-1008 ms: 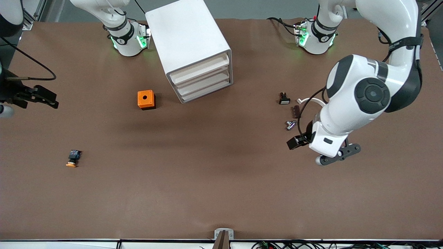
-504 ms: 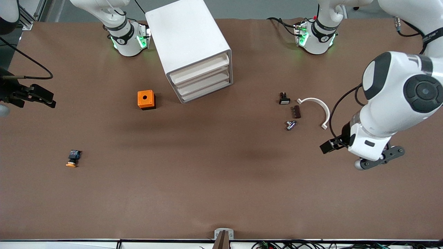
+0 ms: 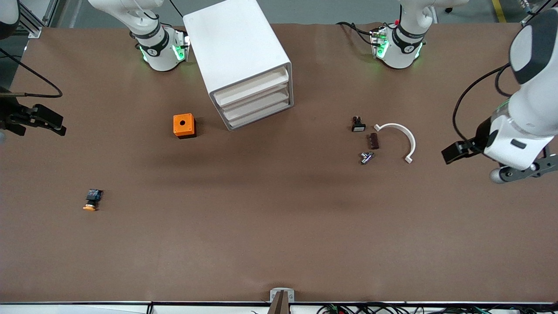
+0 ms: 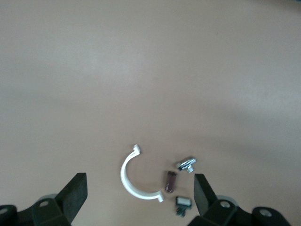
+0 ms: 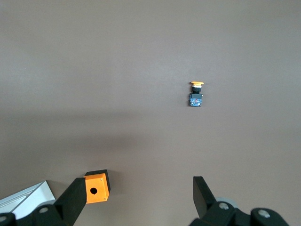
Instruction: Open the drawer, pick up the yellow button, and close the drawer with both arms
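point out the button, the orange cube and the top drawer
button (image 3: 90, 201), front view, on the dark body just above its orange cap
orange cube (image 3: 184, 125), front view, on the top face beside the hole
top drawer (image 3: 252, 87), front view, on its white front edge

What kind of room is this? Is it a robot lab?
Probably a robot lab. Two white arms are fixed to a brown table, cables run along its edge, and small parts like a button lie by a drawer cabinet.
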Controlling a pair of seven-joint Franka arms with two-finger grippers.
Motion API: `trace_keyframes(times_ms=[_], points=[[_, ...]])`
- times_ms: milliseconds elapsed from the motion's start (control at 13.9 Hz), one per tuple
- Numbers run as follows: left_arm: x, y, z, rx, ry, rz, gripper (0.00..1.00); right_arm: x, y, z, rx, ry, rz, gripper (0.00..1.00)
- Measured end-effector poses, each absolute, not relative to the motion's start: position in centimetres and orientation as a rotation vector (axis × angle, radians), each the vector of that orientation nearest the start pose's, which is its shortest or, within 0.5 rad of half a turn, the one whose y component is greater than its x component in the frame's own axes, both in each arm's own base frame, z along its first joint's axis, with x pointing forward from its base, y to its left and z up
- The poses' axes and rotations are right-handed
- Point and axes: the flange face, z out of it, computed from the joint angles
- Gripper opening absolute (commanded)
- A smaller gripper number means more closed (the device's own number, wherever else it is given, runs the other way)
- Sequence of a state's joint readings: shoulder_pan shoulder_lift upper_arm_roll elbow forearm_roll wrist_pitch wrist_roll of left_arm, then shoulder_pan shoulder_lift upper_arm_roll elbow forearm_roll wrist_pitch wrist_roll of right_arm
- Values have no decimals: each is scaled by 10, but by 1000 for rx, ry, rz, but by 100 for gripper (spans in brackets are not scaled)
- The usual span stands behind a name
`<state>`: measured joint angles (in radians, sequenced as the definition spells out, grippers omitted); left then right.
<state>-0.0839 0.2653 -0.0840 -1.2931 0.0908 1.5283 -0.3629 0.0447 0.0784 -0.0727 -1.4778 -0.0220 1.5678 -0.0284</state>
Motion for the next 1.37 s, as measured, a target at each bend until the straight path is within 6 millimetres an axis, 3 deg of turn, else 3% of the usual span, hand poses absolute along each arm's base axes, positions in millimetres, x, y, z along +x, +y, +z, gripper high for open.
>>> trace_keyframes(times_ms=[216,432,648,1369], points=[[605,-69,623,-3085,-277,21,100,579,-17,624,-3170,-3,-17,100],[592,-54,636,-3111,-281,18,100,579,-17,624,-3170,-4,-17,100],[580,-45,635,-3106,-278,46,100,579,-17,624,-3170,-4,-17,100],[538,-44,629,-3104,-156,38,100,579,-17,624,-3170,-4,-16,100]])
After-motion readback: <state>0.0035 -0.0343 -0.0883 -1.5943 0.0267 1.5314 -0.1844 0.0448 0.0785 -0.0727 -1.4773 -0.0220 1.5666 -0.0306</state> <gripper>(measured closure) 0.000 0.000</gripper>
